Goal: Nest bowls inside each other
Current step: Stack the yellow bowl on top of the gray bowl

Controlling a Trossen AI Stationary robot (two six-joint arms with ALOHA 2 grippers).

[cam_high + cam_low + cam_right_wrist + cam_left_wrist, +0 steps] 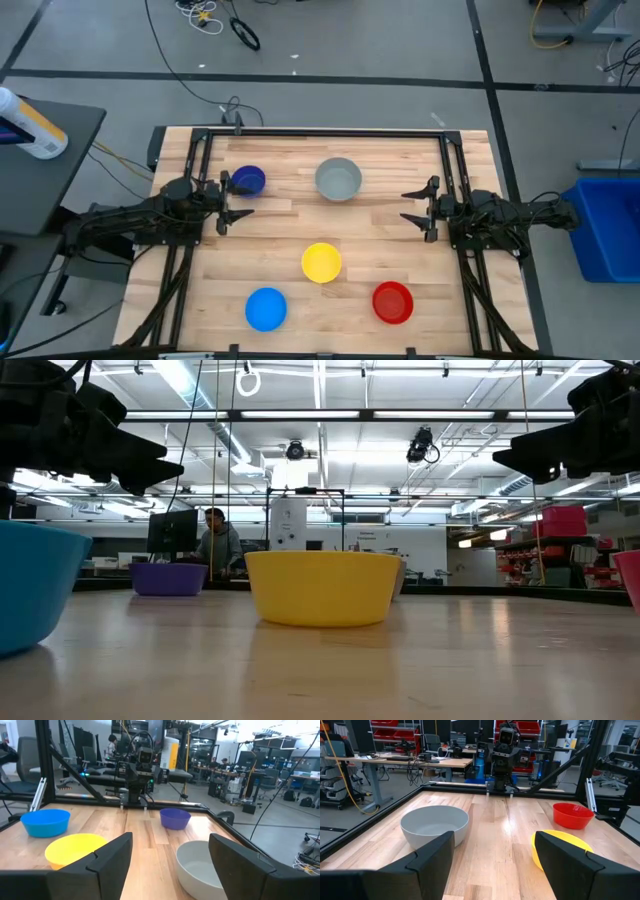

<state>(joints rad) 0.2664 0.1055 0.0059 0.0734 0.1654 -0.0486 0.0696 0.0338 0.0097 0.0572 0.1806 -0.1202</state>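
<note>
Plainly these small plastic bowls look light, rigid and smooth-walled, so each should be pinched over its rim, one finger inside. Both pincers stand wide apart and empty. Just beyond the left gripper (224, 202) sits the dark blue bowl (248, 180); the grey bowl (338, 179) lies between it and the right gripper (421, 208). Yellow bowl (321, 262), red bowl (392, 302) and light blue bowl (266, 308) sit apart, none nested.

five bowls (322, 262) apart on table (420, 250), none nested
</note>
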